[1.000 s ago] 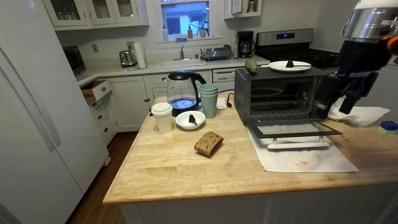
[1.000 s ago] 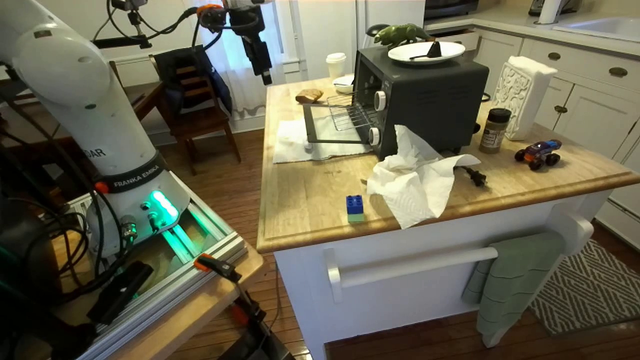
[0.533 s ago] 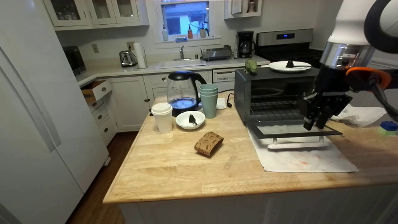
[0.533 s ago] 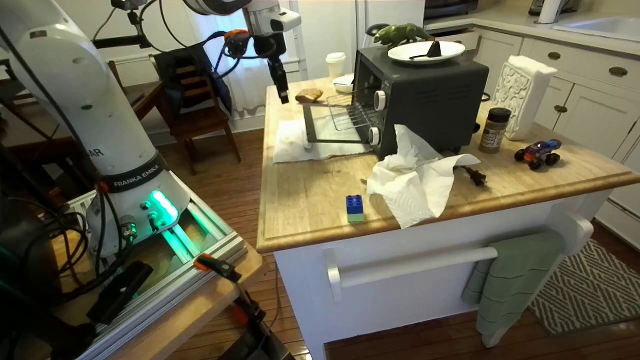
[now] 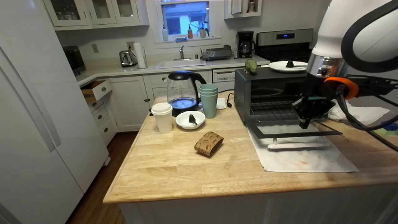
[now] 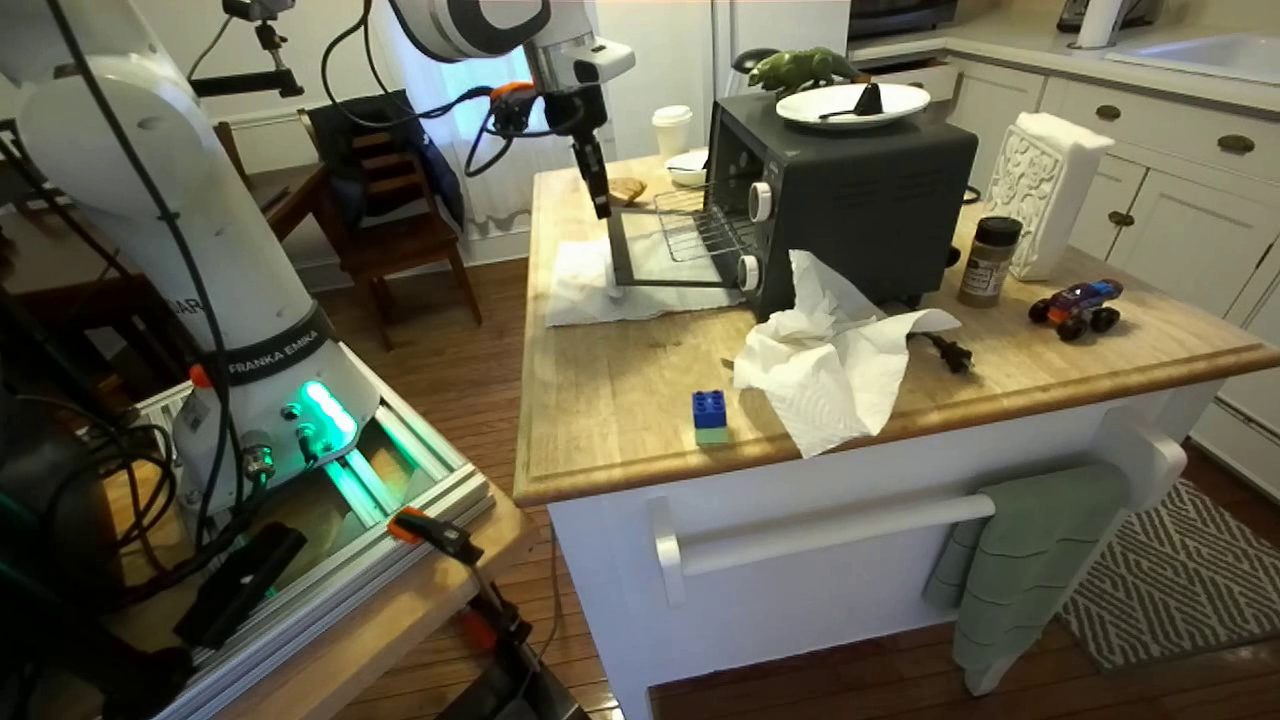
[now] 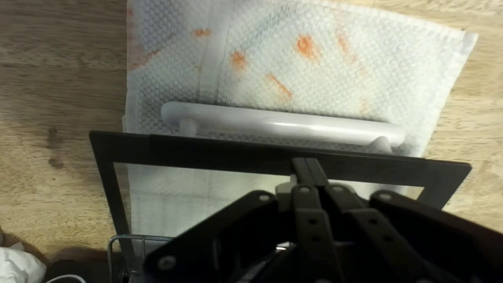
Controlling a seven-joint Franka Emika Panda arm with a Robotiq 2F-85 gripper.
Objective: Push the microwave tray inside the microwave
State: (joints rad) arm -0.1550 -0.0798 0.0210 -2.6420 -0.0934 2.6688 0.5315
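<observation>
Beyond my fingertips [image 7: 301,173], in the wrist view, lay the front bar of the glass door [image 7: 220,155], dropped down from the microwave [image 6: 850,190]; whether I touched it I could not tell. My two fingers were pressed together, a thin seam between them. The wire tray [image 6: 697,226] was near them but apart, on their microwave side, jutting from the mouth over the door. The wrist view gave me only one front corner of it; my gripper [image 7: 310,173] hid the rest of that edge, and the tray's inner end was lost in the dark cavity. In an exterior view my arm [image 5: 329,34], cut off above, covered much of the side with the knobs [image 6: 760,201]. The tray's front edge faced my fingers and ran across the mouth, roughly parallel with the bar; its long axis looked crosswise too, though with the back hidden I was unsure. Past my fingertips, away from the microwave, was the white handle [image 7: 283,124], above a stained paper towel [image 7: 255,82].
</observation>
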